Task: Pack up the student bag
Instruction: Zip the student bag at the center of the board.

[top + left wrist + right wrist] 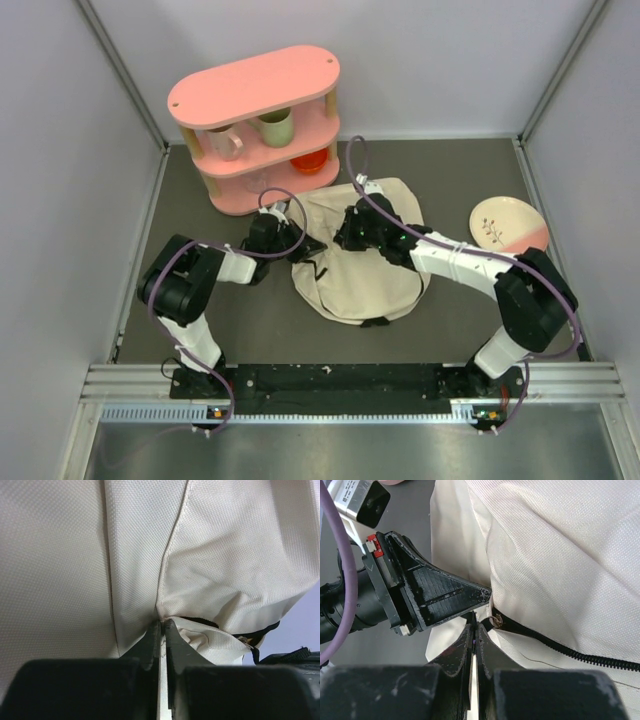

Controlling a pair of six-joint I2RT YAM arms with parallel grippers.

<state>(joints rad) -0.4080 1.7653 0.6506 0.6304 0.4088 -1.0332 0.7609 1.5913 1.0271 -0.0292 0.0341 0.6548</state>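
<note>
On the student bag (225,555), left fingers (149,647) pinch tight.

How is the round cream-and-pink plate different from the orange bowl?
The round cream-and-pink plate lies out on the grey table; the orange bowl sits on the lower level of the pink shelf. The plate has two colours and a twig picture; the bowl is one bright colour. The plate looks wider and flatter than the bowl. Both are round dishes.
</note>
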